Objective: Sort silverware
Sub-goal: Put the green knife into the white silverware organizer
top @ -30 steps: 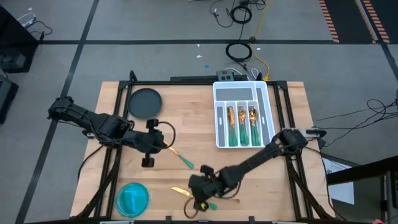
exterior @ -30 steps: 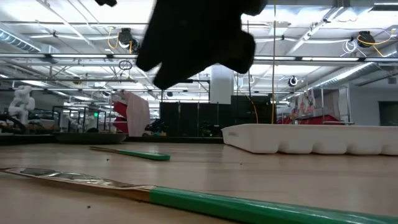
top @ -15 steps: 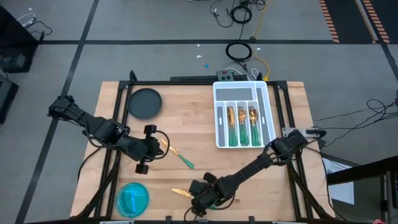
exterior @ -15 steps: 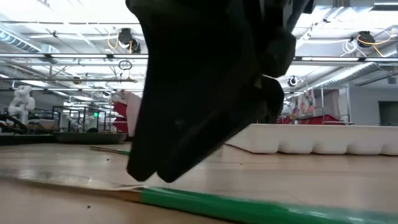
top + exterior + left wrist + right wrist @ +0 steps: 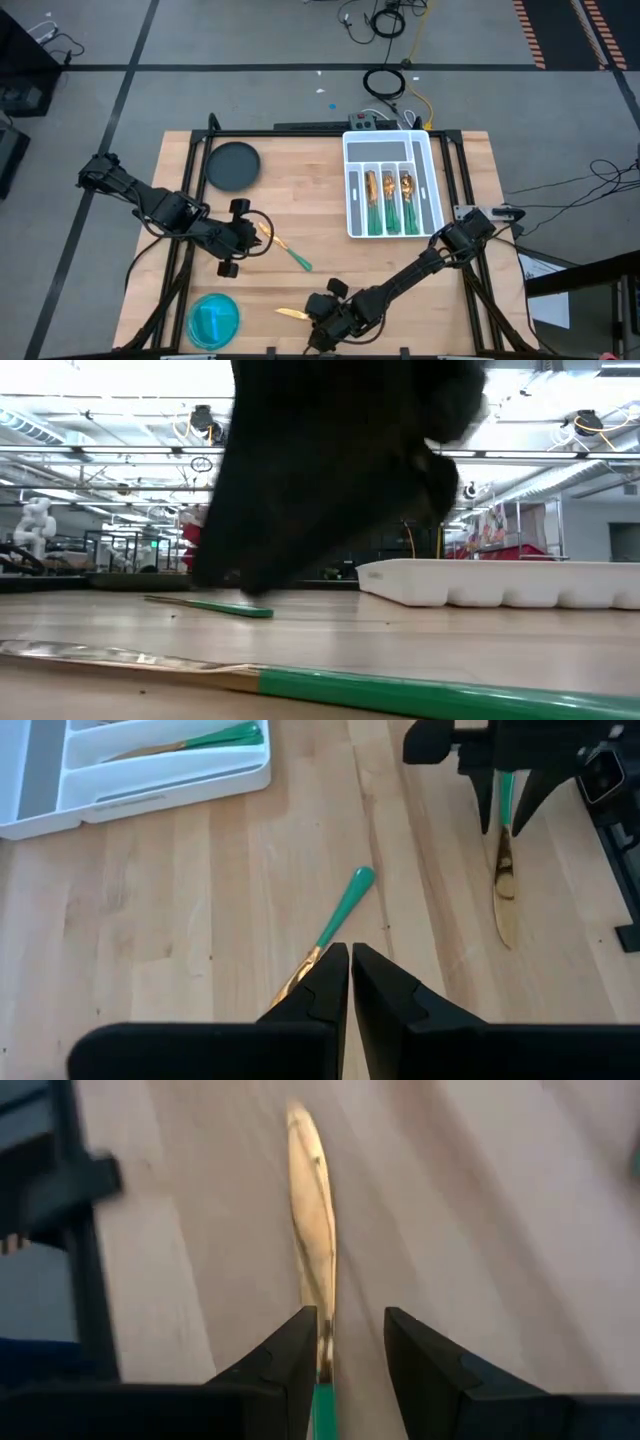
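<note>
On the worktop (image 5: 320, 210), near its front edge, the right claw (image 5: 322, 322) straddles a knife (image 5: 312, 1245), fingers narrowly parted either side of the handle, blade running straight ahead. The left claw (image 5: 350, 972), pinched together, hovers high above a second utensil (image 5: 330, 930) mid-worktop.

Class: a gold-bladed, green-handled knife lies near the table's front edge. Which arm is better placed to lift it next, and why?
Probably the right. Its claw is down over the gold-bladed, green-handled knife, open fingers straddling it. The left claw is shut, farther back by a second green-handled gold piece.
</note>
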Controlling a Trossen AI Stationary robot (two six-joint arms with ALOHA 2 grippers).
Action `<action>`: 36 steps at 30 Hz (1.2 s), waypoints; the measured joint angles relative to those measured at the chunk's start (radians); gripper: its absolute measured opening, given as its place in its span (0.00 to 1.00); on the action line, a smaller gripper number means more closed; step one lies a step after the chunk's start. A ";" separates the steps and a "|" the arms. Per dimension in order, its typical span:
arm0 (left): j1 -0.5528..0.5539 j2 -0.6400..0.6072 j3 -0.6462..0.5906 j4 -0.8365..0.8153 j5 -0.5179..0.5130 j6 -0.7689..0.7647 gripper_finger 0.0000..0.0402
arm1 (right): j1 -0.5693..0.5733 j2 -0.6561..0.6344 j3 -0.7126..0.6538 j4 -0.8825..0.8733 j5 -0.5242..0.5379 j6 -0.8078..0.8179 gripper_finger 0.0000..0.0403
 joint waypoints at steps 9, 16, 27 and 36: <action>0.000 0.000 0.000 0.004 0.000 -0.008 0.07 | 0.018 -0.024 0.000 0.015 0.000 -0.008 0.28; 0.000 0.000 0.000 0.004 0.000 -0.008 0.07 | 0.037 -0.024 0.000 -0.012 0.007 0.022 0.28; 0.000 0.000 0.000 0.005 0.000 -0.010 0.07 | 0.041 0.046 0.000 0.015 -0.014 0.026 0.28; 0.000 0.000 0.000 0.004 -0.002 -0.008 0.07 | 0.051 0.076 0.009 -0.152 -0.082 0.112 0.20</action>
